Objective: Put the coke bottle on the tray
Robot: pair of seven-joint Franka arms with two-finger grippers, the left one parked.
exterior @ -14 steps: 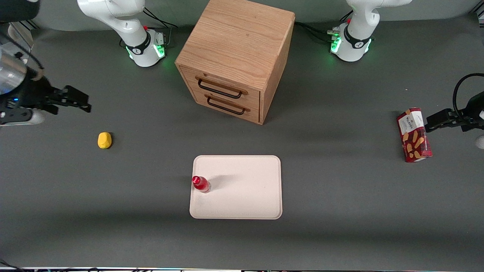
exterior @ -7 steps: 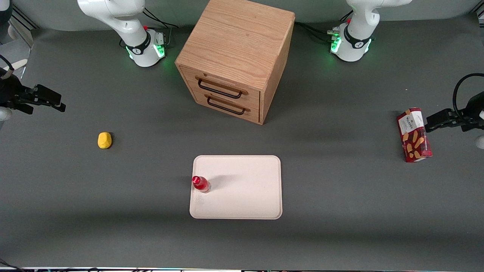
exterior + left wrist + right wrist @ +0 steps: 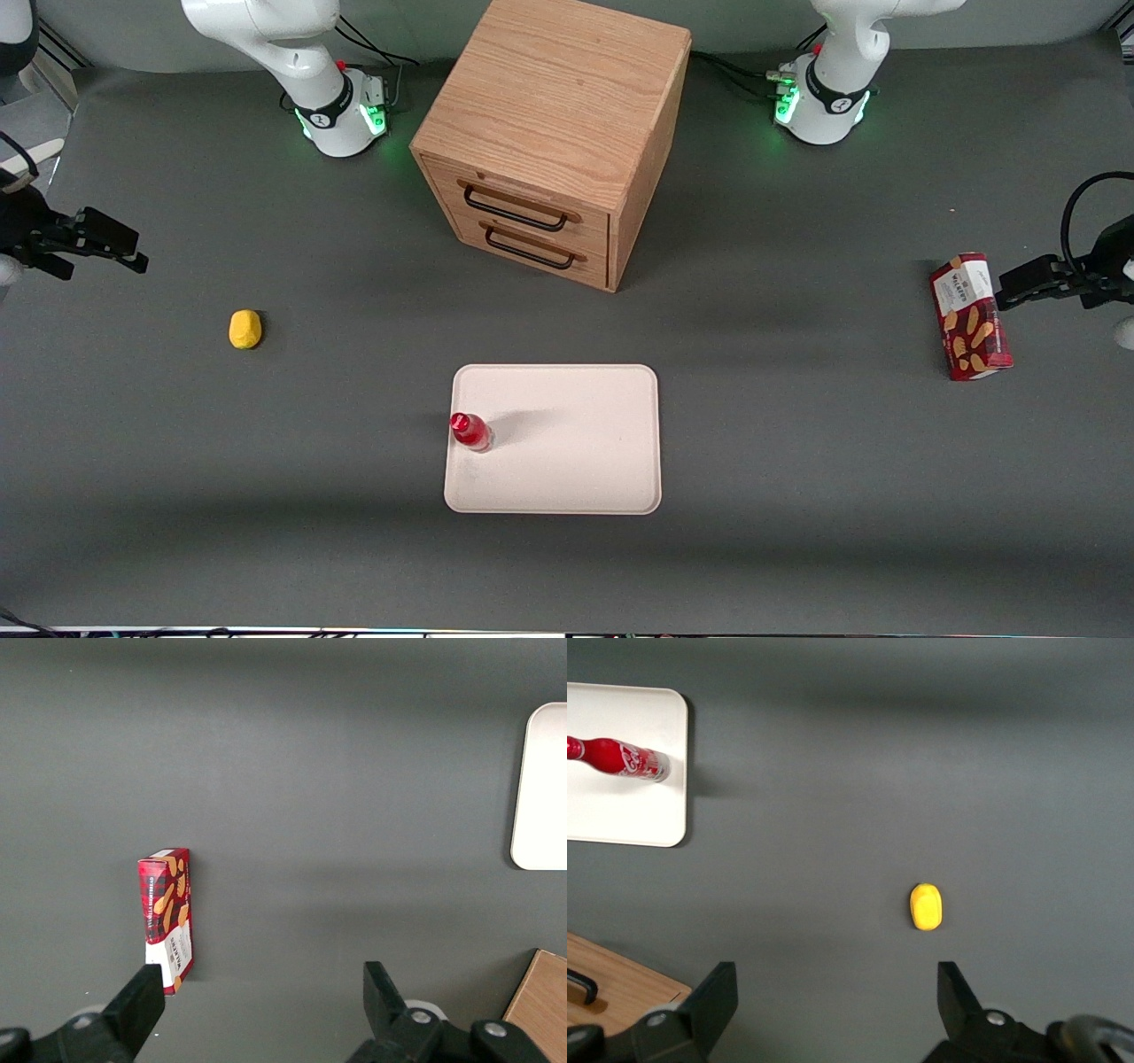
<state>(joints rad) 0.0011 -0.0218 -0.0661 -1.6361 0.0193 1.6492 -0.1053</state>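
Observation:
The coke bottle (image 3: 469, 431) stands upright on the cream tray (image 3: 567, 461), close to the tray's edge on the working arm's side. The right wrist view also shows the coke bottle (image 3: 620, 759) on the tray (image 3: 629, 815), near the middle of a side edge. My gripper (image 3: 124, 246) hangs high above the table at the working arm's end, well away from the tray. Its fingers (image 3: 719, 992) stand wide apart with nothing between them, so the gripper (image 3: 837, 992) is open.
A small yellow object (image 3: 245, 329) lies on the grey table between my gripper and the tray. A wooden two-drawer cabinet (image 3: 554, 133) stands farther from the front camera than the tray. A red snack box (image 3: 971, 316) lies toward the parked arm's end.
My gripper has drawn back toward the working arm's end of the table, then nearly settled. The coke bottle stays put on the tray.

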